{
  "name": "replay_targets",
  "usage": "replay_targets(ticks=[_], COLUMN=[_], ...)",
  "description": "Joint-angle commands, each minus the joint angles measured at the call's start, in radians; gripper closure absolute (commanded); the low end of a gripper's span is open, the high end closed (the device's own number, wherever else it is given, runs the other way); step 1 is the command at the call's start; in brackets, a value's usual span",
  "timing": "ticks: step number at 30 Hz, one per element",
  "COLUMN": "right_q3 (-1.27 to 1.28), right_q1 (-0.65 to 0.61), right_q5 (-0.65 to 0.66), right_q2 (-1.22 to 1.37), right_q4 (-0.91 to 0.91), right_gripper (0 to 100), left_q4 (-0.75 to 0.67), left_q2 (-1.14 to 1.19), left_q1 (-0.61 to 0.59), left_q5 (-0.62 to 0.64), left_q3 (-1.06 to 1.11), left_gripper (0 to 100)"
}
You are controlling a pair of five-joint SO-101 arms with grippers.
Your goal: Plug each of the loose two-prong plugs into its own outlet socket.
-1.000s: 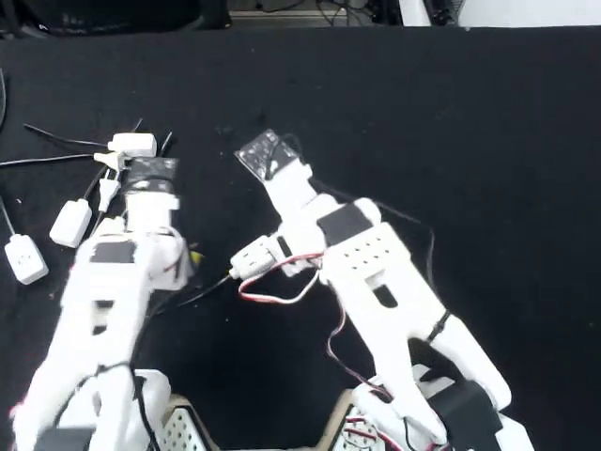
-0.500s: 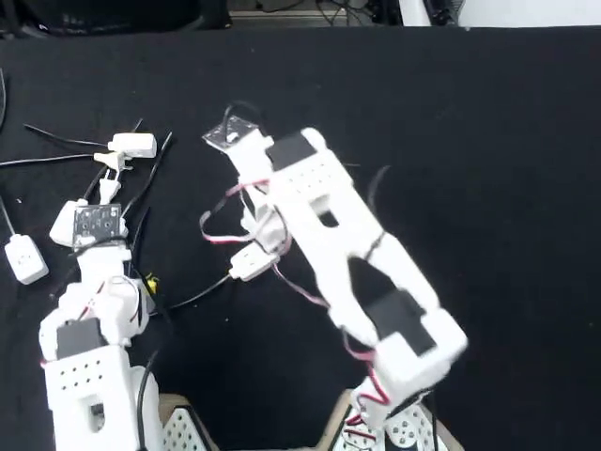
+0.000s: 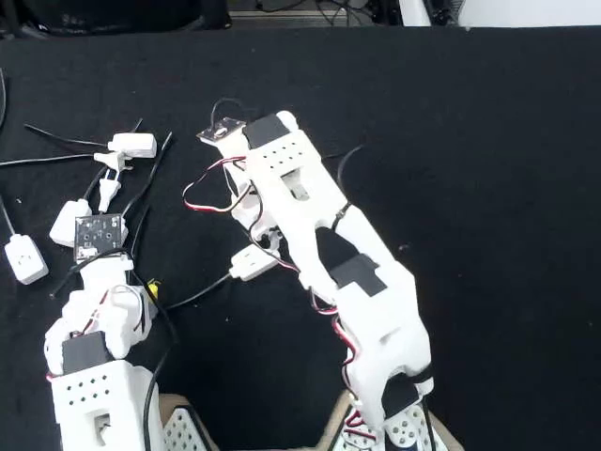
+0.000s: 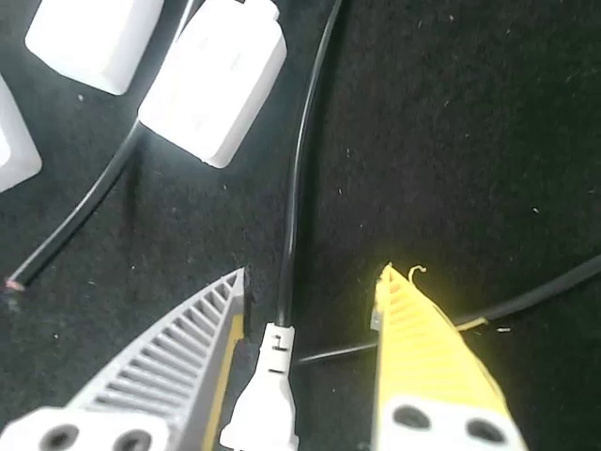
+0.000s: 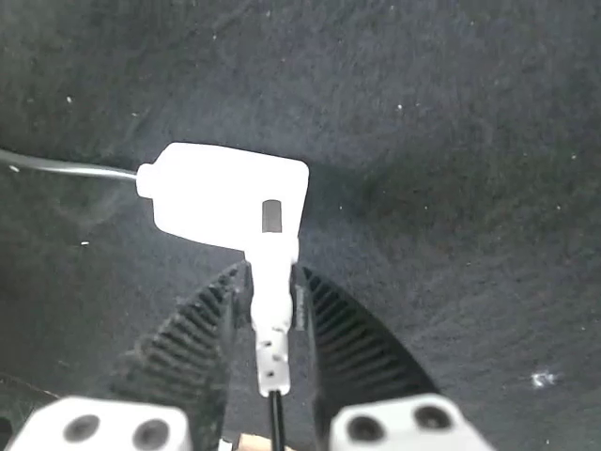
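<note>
Both arms are white plastic shells with black blocks set in. The left arm (image 3: 94, 376), lower left in the high view, has a grid of small holes and thin red wires. The right arm (image 3: 324, 254), at centre, trails red, white and black cable loops (image 3: 211, 188). The left gripper (image 4: 312, 277) has one grey ribbed finger (image 4: 178, 348) and one yellow finger (image 4: 423, 348). The right gripper (image 5: 272, 274) has black ribbed fingers (image 5: 188, 348) on white bases, with what look like paired screw holes

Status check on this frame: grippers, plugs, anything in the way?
Right gripper shut on plug, plug tip against outlet socket. Left gripper open astride second plug, not gripping. Its black cord lies ahead.
</note>
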Motion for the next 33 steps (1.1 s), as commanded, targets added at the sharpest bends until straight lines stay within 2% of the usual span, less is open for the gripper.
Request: replay_targets(ticks=[1, 16, 24, 33], right_q3=[-0.033, 0.018, 0.145, 0.061], right_q1=[-0.009, -0.014, -0.011, -0.015], right_q5=[-0.009, -0.066, -0.066, -0.123], right_q2=[-0.007, -0.097, -0.188, -0.183], right_q4=[0.035, 0.038, 0.038, 0.037], right_gripper=[98.8, 98.8, 98.8, 98.8], left_q4=[0.003, 0.003, 0.003, 0.003], left_q2=[-0.014, -0.017, -0.017, -0.017], left_q1=[-0.007, -0.010, -0.010, -0.010], left_q5=[0.009, 0.011, 0.011, 0.011], left_q3=[-0.008, -0.008, -0.008, -0.008], left_gripper=[78, 78, 78, 78])
